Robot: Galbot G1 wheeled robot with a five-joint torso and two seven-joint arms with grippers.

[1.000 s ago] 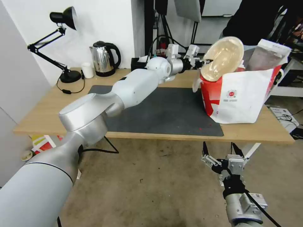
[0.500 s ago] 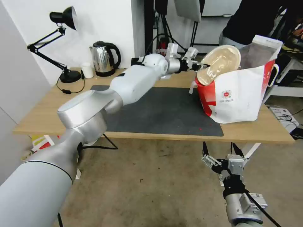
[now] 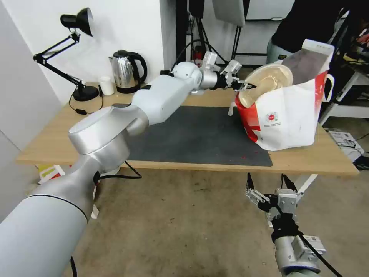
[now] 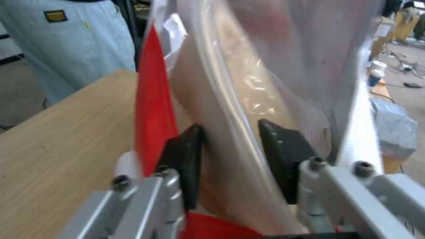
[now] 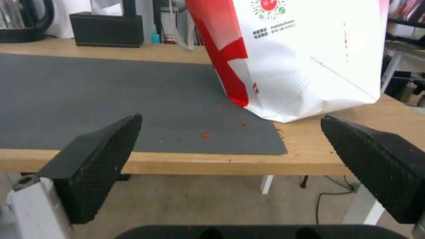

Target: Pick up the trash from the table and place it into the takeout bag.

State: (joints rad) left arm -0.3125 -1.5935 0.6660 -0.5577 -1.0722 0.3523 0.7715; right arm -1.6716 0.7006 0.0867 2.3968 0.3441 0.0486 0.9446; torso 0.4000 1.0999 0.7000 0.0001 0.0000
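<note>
The tan bowl [image 3: 265, 80] stands tilted on edge, half sunk into the open mouth of the white takeout bag [image 3: 292, 115] with its red side panel. My left gripper [image 3: 246, 85] reaches across the table [image 3: 57, 130] and is opening at the bowl's near rim. In the left wrist view the two black fingers of that gripper [image 4: 231, 126] are on either side of the rim of the bowl [image 4: 248, 86] beside the bag's red edge [image 4: 150, 99]. My right gripper [image 3: 271, 188] is held open in front of the table's front edge, facing the bag [image 5: 301, 49] and the grey mat [image 5: 88, 93].
A kettle [image 3: 127, 71], a desk lamp [image 3: 77, 23] and a small white cup [image 3: 106, 85] stand at the table's back left. The black tissue box [image 5: 106, 30] sits behind the mat. Red crumbs [image 5: 205, 134] dot the mat near the bag. A person stands behind the bag.
My left gripper has lowered the tan bowl from above the bag down into its mouth. The bag's top has leaned and shifted to the left. The right arm has not moved.
</note>
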